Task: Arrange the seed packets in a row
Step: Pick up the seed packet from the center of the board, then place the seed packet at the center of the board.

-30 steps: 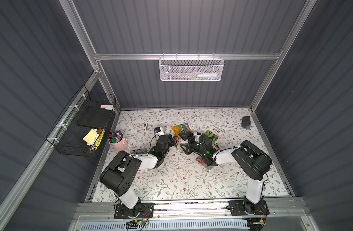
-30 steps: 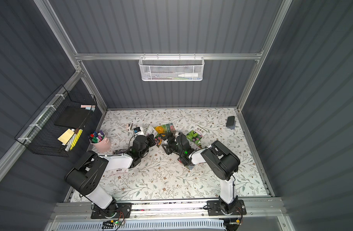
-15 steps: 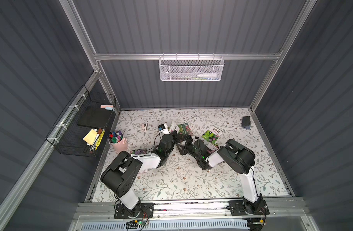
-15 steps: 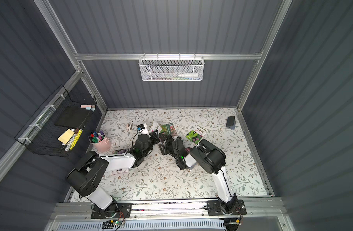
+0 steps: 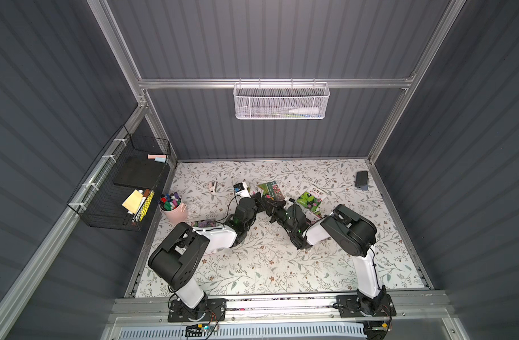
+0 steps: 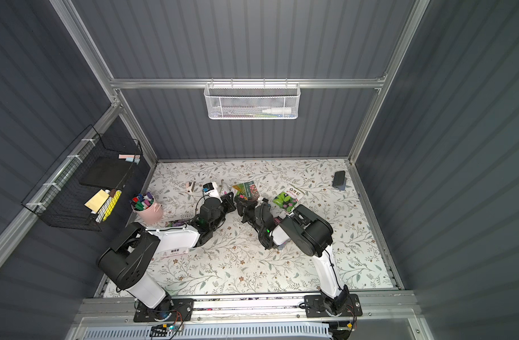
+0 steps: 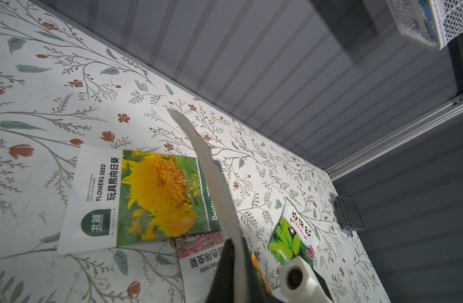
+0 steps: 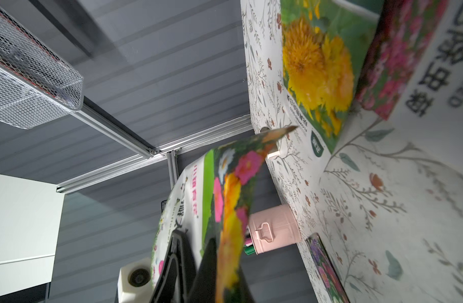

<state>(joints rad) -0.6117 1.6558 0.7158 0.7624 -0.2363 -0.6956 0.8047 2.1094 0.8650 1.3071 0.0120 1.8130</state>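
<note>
Right gripper [image 8: 195, 244] newly around packet [image 8: 233, 183]; "BEISHU" [image 7: 95, 223]

Pink-and-yellow flowered seed packet [image 8: 233, 189] with green band; white leafy-patterned tabletop [image 8: 382, 189].

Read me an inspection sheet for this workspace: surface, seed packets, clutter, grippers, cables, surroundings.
Surface: floral tabletop, flat.
Job's things: sunflower packet lies flat, pink-flower packet at its corner, seemingly overlapping; green-leaved packet apart; purple-flower packet near the bucket; mixed-flower packet lifted and bent. No row yet.
Clutter: pink bucket of markers; dark slab in the far corner.
Grippers: left gripper and right gripper both shut, apparently on the mixed-flower packet.
Cables: black cable loops beside the left wrist.
Surroundings: white mesh basket on the back wall; black wire basket on the side wall.
</note>
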